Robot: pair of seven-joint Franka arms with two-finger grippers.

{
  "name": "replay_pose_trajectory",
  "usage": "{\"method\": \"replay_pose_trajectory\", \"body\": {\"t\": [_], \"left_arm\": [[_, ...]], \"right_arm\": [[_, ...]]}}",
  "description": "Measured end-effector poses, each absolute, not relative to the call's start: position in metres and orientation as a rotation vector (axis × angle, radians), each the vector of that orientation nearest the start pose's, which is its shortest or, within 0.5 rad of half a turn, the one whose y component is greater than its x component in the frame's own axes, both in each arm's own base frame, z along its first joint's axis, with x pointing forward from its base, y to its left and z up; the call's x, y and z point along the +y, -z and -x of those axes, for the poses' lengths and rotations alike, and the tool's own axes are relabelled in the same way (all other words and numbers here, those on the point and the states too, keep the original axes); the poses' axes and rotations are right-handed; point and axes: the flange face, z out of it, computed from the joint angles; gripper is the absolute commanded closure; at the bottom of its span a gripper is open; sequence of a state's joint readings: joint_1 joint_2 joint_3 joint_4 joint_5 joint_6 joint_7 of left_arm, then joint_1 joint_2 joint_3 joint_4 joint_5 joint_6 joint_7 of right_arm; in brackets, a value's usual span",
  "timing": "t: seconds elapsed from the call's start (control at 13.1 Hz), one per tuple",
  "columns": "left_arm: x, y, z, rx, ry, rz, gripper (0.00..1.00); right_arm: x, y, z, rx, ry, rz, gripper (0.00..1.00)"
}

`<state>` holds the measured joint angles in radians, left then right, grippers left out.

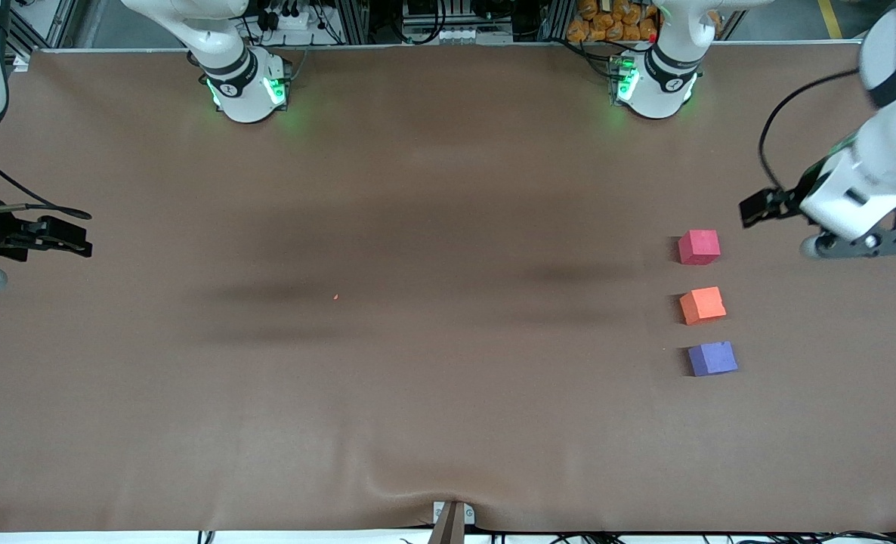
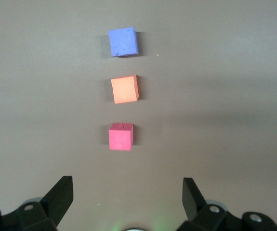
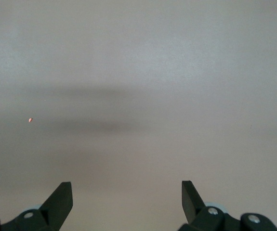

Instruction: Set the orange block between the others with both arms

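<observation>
Sitting between pinkish-red cube [image 1: 699,247] and purple-blue cube [image 1: 712,358] — orange block [image 1: 702,305]; both hands released.

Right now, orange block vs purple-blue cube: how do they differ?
Colour: the orange block is bright orange, the purple-blue cube violet-blue.
Place: the orange block sits in the middle of the row, with the pinkish-red cube as its other neighbour; the purple-blue cube ends the row, nearest the front camera.
Shared: same size, both resting free on the table, untouched.

the front camera looks down from high across the table [image 1: 448,423], facing both bases. each wrist camera looks past its fingertips at the cloth; the left shares three cubes [image 2: 124,90].
</observation>
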<state>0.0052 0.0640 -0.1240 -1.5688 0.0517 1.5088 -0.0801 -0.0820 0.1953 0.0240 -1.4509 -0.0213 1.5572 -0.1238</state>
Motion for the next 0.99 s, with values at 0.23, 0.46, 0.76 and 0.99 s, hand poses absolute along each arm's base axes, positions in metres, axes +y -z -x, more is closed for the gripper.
{"method": "replay_pose_trajectory", "body": {"t": [0.23, 0.46, 0.76, 0.99], "left_arm": [[-0.057, -0.622, -0.555, 0.123, -0.175, 3.083, 0.0], [-0.059, -0.624, -0.555, 0.128, -0.178, 3.084, 0.0], [-0.059, -0.623, -0.556, 0.129, -0.183, 3.086, 0.0], [-0.059, -0.623, -0.556, 0.13, -0.183, 3.089, 0.0]], "right_arm": [[-0.039, -0.566, -0.608, -0.104, -0.14, 3.145, 0.0], [-0.039, -0.566, -0.609, -0.104, -0.138, 3.146, 0.0], [-0.039, -0.566, -0.609, -0.105, -0.137, 3.146, 0.0], [-0.039, -0.566, -0.609, -0.105, -0.137, 3.146, 0.0]]}}
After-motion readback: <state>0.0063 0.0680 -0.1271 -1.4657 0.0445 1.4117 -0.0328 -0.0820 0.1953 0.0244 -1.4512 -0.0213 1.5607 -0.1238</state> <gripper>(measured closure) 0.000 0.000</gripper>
